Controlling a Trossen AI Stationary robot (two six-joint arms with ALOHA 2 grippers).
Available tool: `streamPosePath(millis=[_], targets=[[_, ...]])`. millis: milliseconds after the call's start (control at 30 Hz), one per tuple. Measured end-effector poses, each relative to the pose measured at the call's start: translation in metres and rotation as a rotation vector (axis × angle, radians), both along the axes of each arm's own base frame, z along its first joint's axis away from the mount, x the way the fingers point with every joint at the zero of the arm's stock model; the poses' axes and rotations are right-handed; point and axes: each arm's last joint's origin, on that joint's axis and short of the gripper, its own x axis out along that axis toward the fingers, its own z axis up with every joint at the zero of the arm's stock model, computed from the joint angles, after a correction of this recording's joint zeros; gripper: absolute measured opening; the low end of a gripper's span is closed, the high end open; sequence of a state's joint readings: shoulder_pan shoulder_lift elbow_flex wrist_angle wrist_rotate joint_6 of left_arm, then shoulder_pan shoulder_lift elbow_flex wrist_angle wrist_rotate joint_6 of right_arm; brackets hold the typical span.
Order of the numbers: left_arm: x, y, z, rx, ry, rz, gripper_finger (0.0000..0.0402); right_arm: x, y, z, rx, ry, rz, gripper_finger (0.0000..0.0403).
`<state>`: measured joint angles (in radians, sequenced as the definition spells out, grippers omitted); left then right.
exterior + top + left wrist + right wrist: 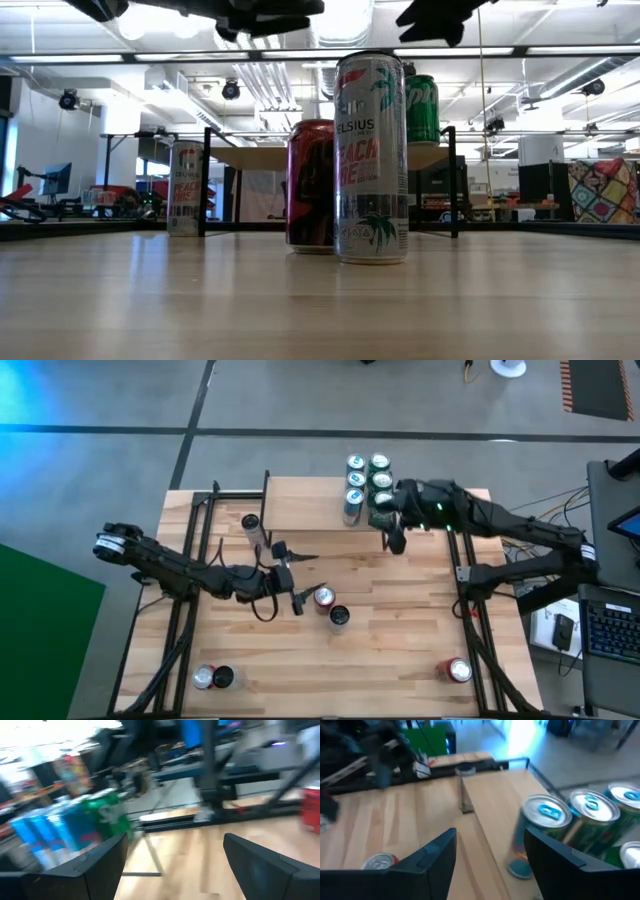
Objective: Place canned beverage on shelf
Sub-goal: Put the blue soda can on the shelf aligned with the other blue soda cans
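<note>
Cans cluster (366, 482) at the right end of the shelf (300, 503), a low light-wood board on thin black legs at the far edge of the table (400, 630). More cans wait on the table: a red can (323, 598) and a dark-topped can (339, 617) mid-table, others near the front edge. The right gripper (393, 532) hovers just beside the shelved cluster, fingers apart and holding nothing. The left gripper (287, 575) hangs over the table's middle, near the red can, fingers spread wide and empty. From here, the right gripper sits close enough to the shelved cans that a careless sideways swing could knock one over, probably toppling its neighbours off the board.
</note>
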<state>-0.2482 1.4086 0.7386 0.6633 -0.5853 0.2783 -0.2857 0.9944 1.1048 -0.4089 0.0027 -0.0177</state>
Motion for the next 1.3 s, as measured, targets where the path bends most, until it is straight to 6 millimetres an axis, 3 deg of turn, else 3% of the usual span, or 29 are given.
streamPosePath(millis=[133,433,633,767,1100,1300], targets=[[-0.002,0.001,0.001,0.003,0.003,0.128,0.0313,-0.008,0.019,-0.011,-0.055,-0.067,-0.012,0.0215],[0.007,0.013,-0.011,-0.013,0.058,0.021,0.0313,-0.003,0.032,-0.027,-0.066,-0.052,-0.142,0.0214],[0.012,0.031,-0.018,-0.037,0.068,0.060,0.0292,-0.004,0.049,-0.041,-0.032,-0.011,-0.263,0.0210],[0.015,0.047,-0.020,-0.071,0.050,0.071,0.0260,-0.009,0.065,-0.070,0.029,-0.005,-0.250,0.0175],[0.046,0.111,-0.009,-0.154,0.021,-0.026,0.0131,-0.025,0.101,-0.131,0.064,-0.078,-0.169,0.0020],[0.071,0.148,-0.023,-0.266,0.127,0.087,0.0063,-0.031,0.116,-0.157,0.076,-0.058,-0.128,0.0013]])
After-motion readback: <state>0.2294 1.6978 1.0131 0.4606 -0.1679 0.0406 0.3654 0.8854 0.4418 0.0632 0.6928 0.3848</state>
